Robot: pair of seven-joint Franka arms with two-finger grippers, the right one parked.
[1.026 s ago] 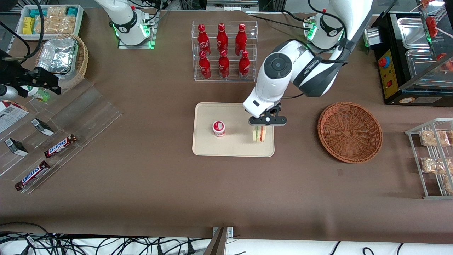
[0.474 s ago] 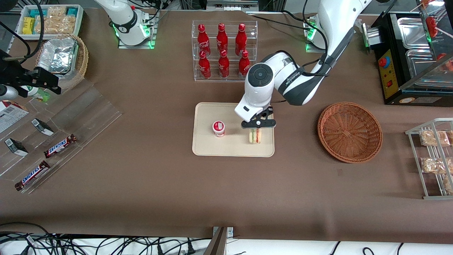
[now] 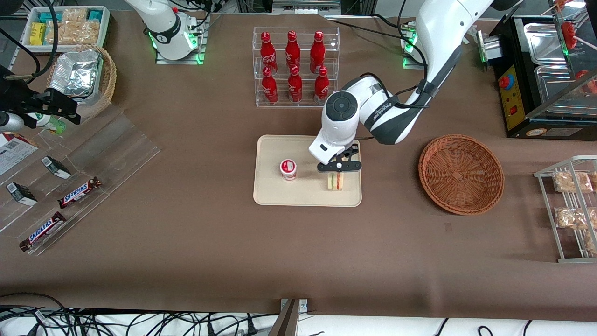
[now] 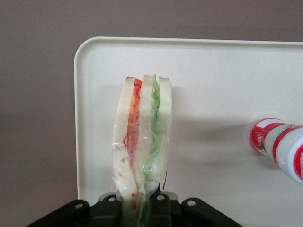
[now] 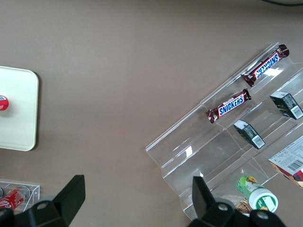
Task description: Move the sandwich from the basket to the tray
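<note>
One second has made a real difference here: the sandwich (image 3: pixel 335 182) was hanging over the tray just inside the edge nearest the basket, and now it's come a bit further in over the tray (image 3: pixel 270 196) and lower, so it looks like it's sitting on or right at the tray surface, standing on edge in its clear wrap. Closest to the front camera is just bare brown bench (image 3: pixel 298 261), then the tray with the sandwich on it. The tool (image 3: pixel 339 167) is right above the sandwich and clamped on its upper end; in the wrist view the sandwich (image 4: pixel 142 146) runs up into the black fingers (image 4: pixel 110 212), which pinch it from both sides. Beside it on the same tray, toward the parked arm's end, stands a little red-and-white cup (image 3: pixel 288 169), apart from the sandwich, so no collision worry. The basket (image 3: pixel 461 173) sits off toward the working arm's end and has nothing in it. Farther out is the rack of red bottles (image 3: pixel 295 67). My read: the carry is basically done, and what's left is letting go and lifting away without tipping the wedge over.
</note>
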